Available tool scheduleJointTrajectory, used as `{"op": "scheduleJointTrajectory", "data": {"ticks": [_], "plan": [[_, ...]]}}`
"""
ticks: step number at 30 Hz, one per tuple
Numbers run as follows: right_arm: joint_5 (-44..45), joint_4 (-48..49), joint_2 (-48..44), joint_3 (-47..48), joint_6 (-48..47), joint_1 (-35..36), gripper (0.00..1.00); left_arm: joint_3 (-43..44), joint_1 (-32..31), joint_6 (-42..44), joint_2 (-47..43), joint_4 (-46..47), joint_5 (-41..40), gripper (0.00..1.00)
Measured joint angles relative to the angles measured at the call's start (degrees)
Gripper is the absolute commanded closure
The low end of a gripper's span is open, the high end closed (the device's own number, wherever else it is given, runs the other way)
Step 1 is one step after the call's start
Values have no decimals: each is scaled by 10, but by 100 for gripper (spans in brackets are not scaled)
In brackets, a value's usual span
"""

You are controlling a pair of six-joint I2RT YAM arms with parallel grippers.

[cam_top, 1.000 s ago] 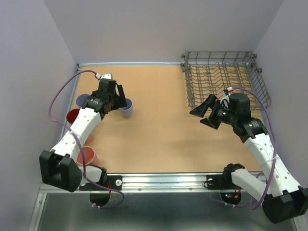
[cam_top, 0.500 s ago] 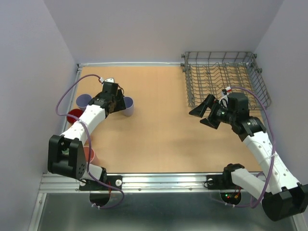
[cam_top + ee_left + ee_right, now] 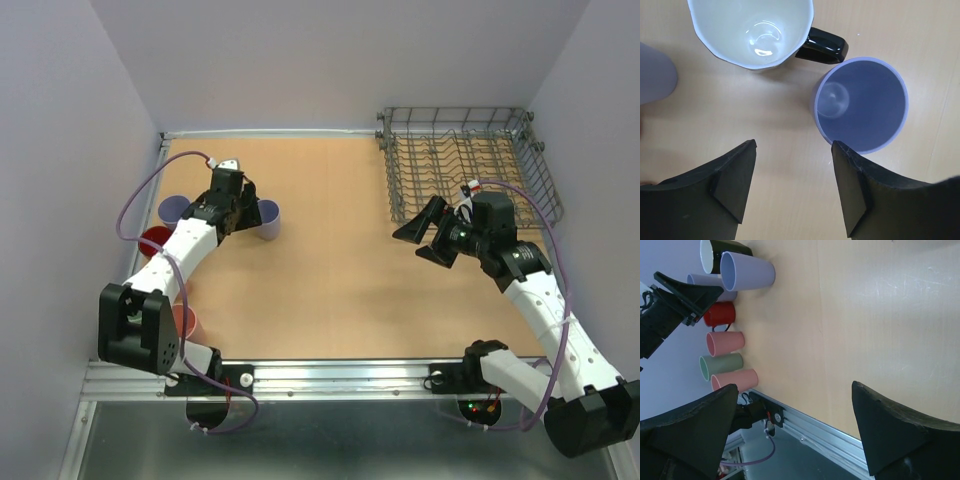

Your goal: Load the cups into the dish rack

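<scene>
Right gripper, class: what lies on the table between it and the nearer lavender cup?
Only bare tabletop; the top view shows it stretching from the right gripper to the lavender cup.

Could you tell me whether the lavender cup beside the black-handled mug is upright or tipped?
Upright: the lavender cup stands mouth up, its inner base visible from above.

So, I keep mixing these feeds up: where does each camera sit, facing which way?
Top external: fixed high behind the bases, looking down over the tan wooden table and grey wire dish rack; left arm and right arm show.
Left wrist: on the left arm, looking straight down at a lavender tapered tumbler and black handled mug; left end effector below.
Right wrist: looks sideways across the table at the cup row; right end effector in lower corners.
Shared: all three show the lavender tumbler.
</scene>
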Motion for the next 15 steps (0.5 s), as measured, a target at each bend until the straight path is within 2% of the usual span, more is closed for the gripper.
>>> {"op": "scheduleJointTrajectory", "data": {"ticks": [10, 15], "plan": [[1, -1, 0, 9, -14, 0, 0, 4, 0, 2, -6, 1, 8, 27], [2, -1, 5, 24, -24, 0, 0, 4, 0, 1, 29, 18, 8, 30]]}}
